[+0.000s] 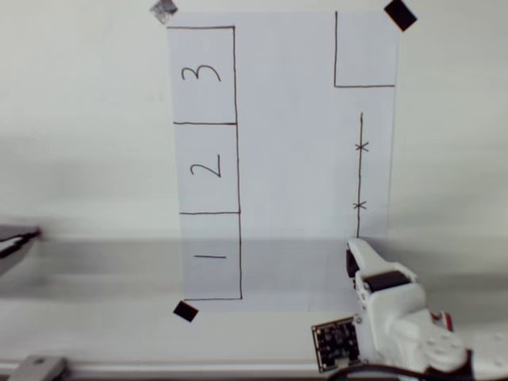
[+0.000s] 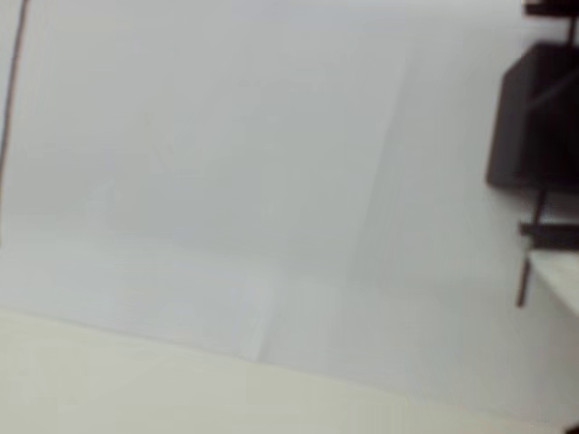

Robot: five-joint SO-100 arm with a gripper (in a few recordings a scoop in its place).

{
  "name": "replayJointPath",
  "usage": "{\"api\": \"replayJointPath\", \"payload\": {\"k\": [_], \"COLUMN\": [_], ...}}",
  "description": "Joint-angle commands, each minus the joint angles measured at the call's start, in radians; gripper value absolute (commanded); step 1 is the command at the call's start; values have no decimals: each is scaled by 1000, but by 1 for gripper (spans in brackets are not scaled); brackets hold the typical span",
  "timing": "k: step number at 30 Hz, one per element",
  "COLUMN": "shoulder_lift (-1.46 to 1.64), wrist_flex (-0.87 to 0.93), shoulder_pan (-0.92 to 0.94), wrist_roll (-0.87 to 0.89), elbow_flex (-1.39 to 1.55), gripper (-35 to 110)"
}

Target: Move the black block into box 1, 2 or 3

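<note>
1. From the overhead view, my white arm sits at the bottom right of the paper sheet (image 1: 294,159), with the gripper (image 1: 355,255) right at the lower end of the pen line with the two x marks (image 1: 360,175).
2. The black block (image 2: 534,117) shows in the wrist view at the right edge, blurry and dark, sitting on the paper along that pen line, just above a pale finger (image 2: 556,280).
3. Jaws: they're partly spread.
4. Box 3 (image 1: 203,75) is at the top left, stacked above box 2 (image 1: 206,168) and box 1 (image 1: 211,255), well apart from the gripper.
</note>
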Motion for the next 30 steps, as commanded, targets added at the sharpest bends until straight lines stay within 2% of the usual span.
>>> {"api": "replayJointPath", "payload": {"k": [1,3,5,6,19,30], "shoulder_lift": [11,11,11,11,66,64], "wrist_flex": [5,5,5,5,5,6], "shoulder_pan": [-11,-12,-15,-17,12,83], "wrist_roll": [3,3,-5,-14,31,-5], "elbow_flex": [11,14,17,18,-66,-242], "gripper": [20,17,2,0,0,0]}}
